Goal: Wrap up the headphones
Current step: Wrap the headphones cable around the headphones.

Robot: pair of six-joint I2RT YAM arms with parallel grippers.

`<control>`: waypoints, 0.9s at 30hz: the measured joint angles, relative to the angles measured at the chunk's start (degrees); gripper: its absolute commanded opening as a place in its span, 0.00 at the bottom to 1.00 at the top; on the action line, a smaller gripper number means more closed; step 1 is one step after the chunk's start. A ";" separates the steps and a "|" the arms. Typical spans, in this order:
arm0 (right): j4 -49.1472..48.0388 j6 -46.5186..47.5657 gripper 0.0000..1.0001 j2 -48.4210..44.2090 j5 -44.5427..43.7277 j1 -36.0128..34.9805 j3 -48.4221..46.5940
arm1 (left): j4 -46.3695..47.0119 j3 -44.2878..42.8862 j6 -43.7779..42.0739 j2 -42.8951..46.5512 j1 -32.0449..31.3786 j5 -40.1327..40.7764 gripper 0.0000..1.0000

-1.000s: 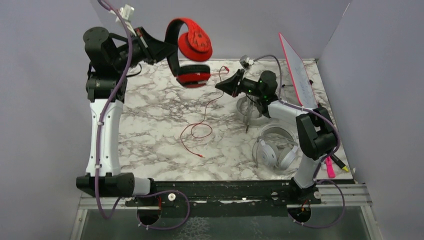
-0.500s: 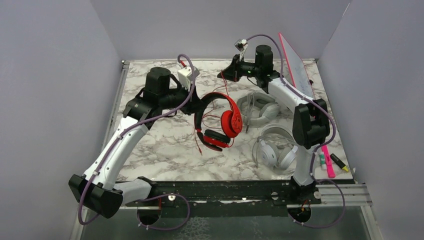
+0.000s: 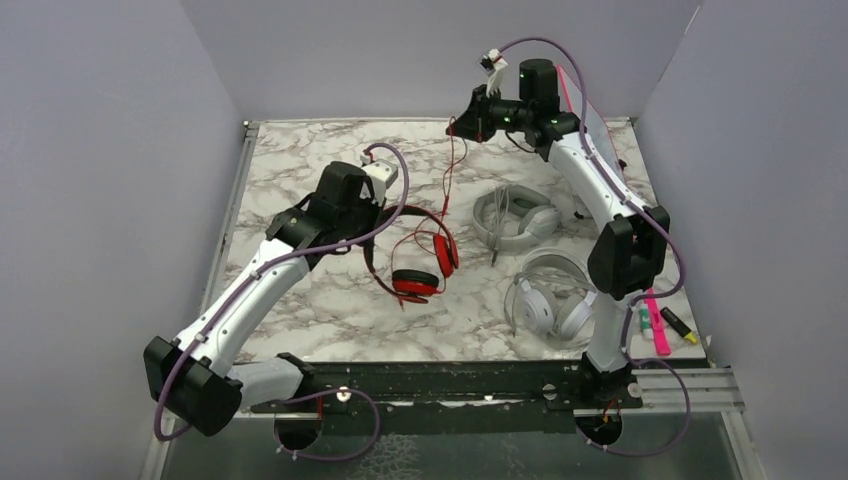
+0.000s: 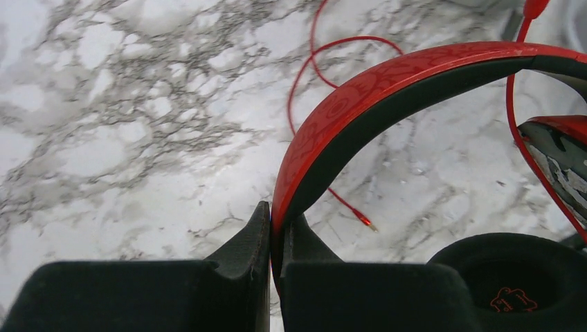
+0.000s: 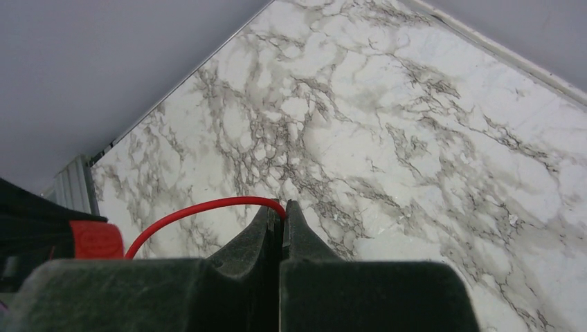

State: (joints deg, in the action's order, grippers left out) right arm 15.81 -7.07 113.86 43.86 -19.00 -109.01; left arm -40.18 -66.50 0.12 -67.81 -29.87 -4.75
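Left gripper (image 4: 270, 216): clamped shut on the headband of the red-and-black headphones (image 3: 418, 252). The band rose from between its fingers and arched off to its right.
Right gripper (image 5: 282, 207): held high over the far edge of the marble table (image 3: 300, 170), pinched shut on the red cable (image 3: 447, 178).
Red-and-black headphones: hung from the left gripper with the ear cups ahead of and below it. Whether the lower cup touched the marble could not be told.
Red cable: dropped from the right gripper's tips towards the headset. A loop and the plug (image 4: 363, 221) lay on the marble under the left gripper.
Light grey headphones (image 3: 515, 215): flat on the table, below the right gripper, beside that arm.
White-silver headphones (image 3: 550, 300): flat, just beside the grey pair, nearer the right arm's base.
Markers (image 3: 660, 335): on the table near its right edge, well apart from both grippers.
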 measured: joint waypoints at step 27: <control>22.69 2.32 0.01 -10.32 3.17 -9.29 -12.11 | 4.00 -12.35 16.33 -19.34 6.40 44.92 0.00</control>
State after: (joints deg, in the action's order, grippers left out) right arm 38.50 -4.75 103.55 47.03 -28.29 -121.12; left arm -36.18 -78.85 16.45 -87.15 -23.46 40.16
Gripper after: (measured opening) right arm 0.028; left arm 0.029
